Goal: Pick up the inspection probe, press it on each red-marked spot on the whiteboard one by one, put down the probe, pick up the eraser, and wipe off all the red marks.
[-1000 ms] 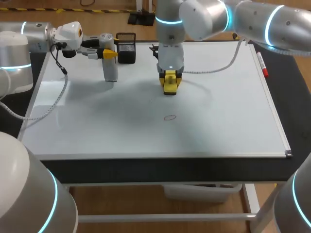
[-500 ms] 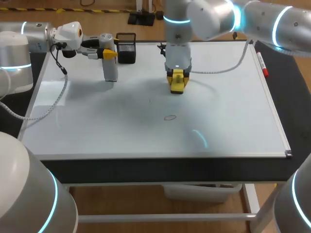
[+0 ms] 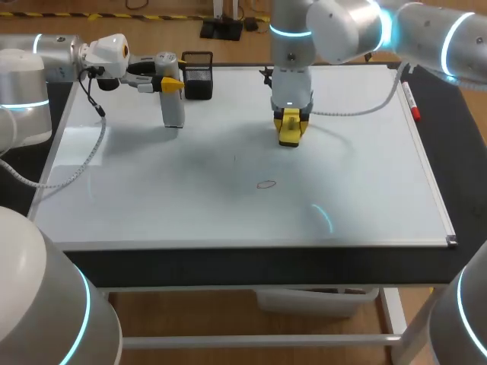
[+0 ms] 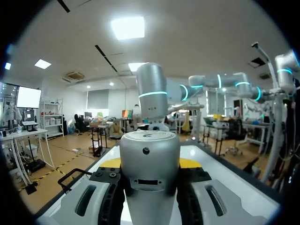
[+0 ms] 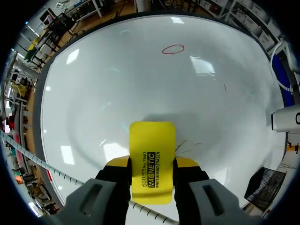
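The whiteboard covers nearly all of the dark table, so it serves as the surface for both probing and wiping.

My right arm comes in from the far right corner and hangs its pincer straight down over the middle of the board's far half. That pincer is clamped on the yellow eraser, one finger on each long side. This keeps the flat wiping face turned toward the board.

My left arm is parked at the far left corner. Its pincer is closed around the grey inspection probe, holding it upright near the board's far edge. I cannot tell whether the probe's base rests on the surface. Judging from this, the probe has not been released, though it sits clear of the wiping area.

A black mesh holder stands just beside the probe. A red marker lies on the table off the board's right edge.

One red oval is drawn near the board's centre, well ahead of the eraser in the right wrist view, with nothing between them. It looks like the next wiping target. A few faint thin strokes lie just beside the eraser.

The eraser carries black lettering along its back. The probe shows a printed 2 on its top.
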Robot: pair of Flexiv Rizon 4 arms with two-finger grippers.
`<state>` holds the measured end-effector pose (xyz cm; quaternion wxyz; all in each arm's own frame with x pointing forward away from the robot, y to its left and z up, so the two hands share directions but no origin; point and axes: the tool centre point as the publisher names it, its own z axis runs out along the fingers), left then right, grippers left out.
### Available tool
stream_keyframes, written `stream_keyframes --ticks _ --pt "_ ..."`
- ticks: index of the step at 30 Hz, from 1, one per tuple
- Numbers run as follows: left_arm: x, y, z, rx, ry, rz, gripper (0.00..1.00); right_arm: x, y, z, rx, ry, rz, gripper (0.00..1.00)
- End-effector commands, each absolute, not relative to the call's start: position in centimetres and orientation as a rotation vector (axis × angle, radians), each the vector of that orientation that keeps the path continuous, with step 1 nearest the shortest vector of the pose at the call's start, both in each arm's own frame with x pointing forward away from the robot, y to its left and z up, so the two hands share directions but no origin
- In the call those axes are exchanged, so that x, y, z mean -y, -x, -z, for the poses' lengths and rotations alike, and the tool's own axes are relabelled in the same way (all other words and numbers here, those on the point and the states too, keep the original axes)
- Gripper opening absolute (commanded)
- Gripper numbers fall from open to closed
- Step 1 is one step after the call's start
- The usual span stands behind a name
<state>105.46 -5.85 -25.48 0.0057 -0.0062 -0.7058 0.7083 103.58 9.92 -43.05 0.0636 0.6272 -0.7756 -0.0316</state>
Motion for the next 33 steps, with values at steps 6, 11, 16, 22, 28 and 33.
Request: stream_keyframes --ticks 6,11,16,22,28,33 --pt "5.9 -105.4 25.3 2.212 0.019 -2.216 0.00 -8.3 -103.5 40.9 2.350 -1.921 0.132 0.00" --pt "5.9 -105.4 25.3 2.212 0.019 -2.216 0.00 -7.7 -103.6 39.2 2.345 -1.960 0.167 0.00" --pt "5.9 -105.4 25.3 2.212 0.019 -2.216 0.00 -6.1 -104.0 38.5 2.370 -1.957 0.137 0.00" --pt "5.9 -105.4 25.3 2.212 0.019 -2.216 0.00 -2.9 -104.4 38.0 2.446 -1.880 0.120 0.00" --pt "5.9 -105.4 25.3 2.212 0.019 -2.216 0.00 0.4 -104.7 37.9 2.525 -1.789 0.112 0.00" --pt "5.9 -105.4 25.3 2.212 0.019 -2.216 0.00 3.2 -105.0 38.4 2.588 -1.698 0.127 0.00"
